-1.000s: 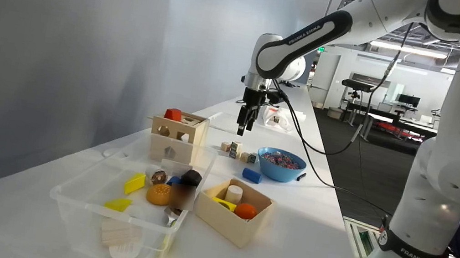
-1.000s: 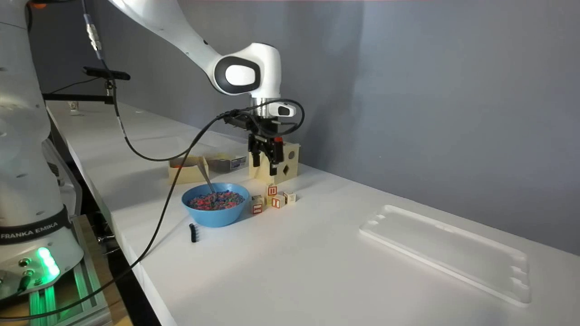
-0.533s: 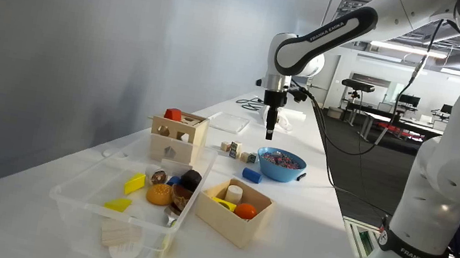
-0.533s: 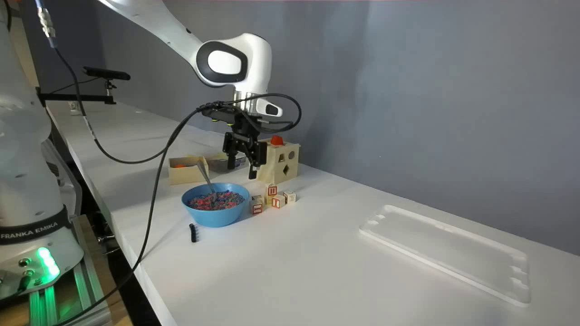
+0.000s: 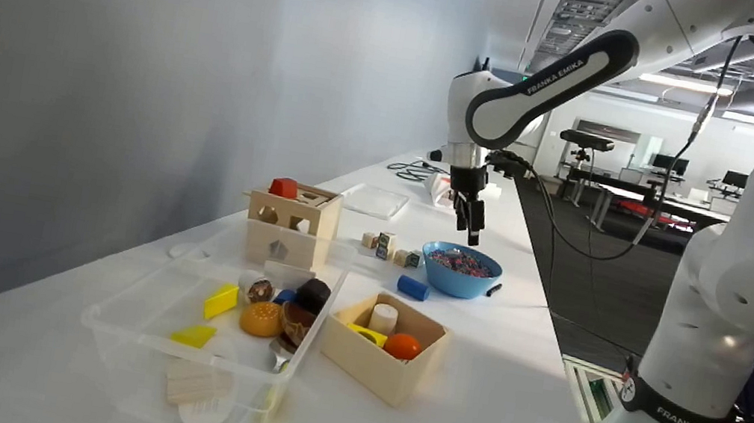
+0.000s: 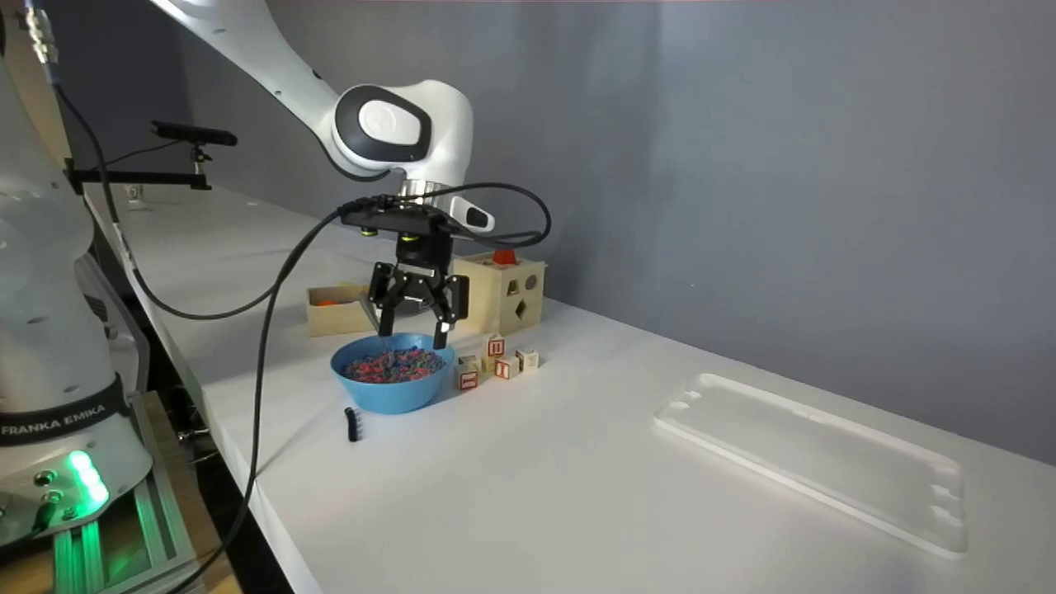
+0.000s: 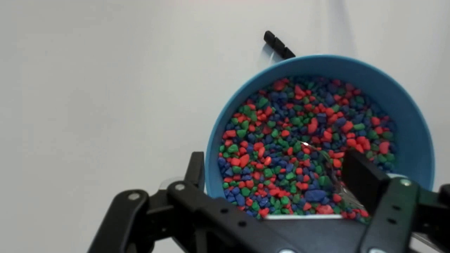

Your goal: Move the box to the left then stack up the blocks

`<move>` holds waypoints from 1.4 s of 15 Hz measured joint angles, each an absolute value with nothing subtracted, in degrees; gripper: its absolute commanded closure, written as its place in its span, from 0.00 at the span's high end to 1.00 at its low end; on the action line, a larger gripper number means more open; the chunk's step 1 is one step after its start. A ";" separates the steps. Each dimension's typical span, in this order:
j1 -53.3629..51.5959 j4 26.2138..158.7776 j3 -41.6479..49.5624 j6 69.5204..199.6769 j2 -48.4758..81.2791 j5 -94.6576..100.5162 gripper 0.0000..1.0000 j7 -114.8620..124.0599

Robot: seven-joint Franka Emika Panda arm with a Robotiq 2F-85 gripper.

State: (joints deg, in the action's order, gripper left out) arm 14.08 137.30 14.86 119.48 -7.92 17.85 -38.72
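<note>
The box [image 5: 291, 228] is light wood with dark cut-outs and a red piece on top; it stands by the wall and also shows in an exterior view [image 6: 503, 297]. The small lettered wooden blocks [image 6: 505, 367] sit in a cluster between the box and the blue bowl, one raised above its neighbours; they also show in an exterior view [image 5: 385, 245]. My gripper [image 6: 412, 337] is open, pointing down over the bowl. In the wrist view my gripper [image 7: 277, 172] has its fingers wide apart with nothing held between them. Box and blocks are out of the wrist view.
The blue bowl [image 7: 232, 102] holds coloured pebbles and a spoon [image 7: 346, 193]. A black piece [image 6: 353, 424] lies beside it. A blue cylinder [image 5: 413, 288], a low wooden box [image 5: 360, 364], a clear bin [image 5: 121, 345] and a clear lid [image 6: 808, 462] are on the table.
The gripper has moved away from the wall, from near the box and blocks to over the bowl, and has dropped a little and turned. It stays open. Box and blocks have not moved.
</note>
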 measured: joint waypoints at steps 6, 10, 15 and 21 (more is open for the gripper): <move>14.06 137.71 15.36 122.73 -7.34 15.77 1.00 -39.25; 14.24 136.73 17.42 126.80 -4.01 9.74 1.00 -39.81; 15.46 133.80 18.30 128.24 2.34 -0.48 0.50 -47.03; 17.45 129.82 17.64 125.79 6.64 -9.39 0.10 -55.23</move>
State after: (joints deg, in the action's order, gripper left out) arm 17.45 129.82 17.64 125.79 6.64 -9.39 -55.23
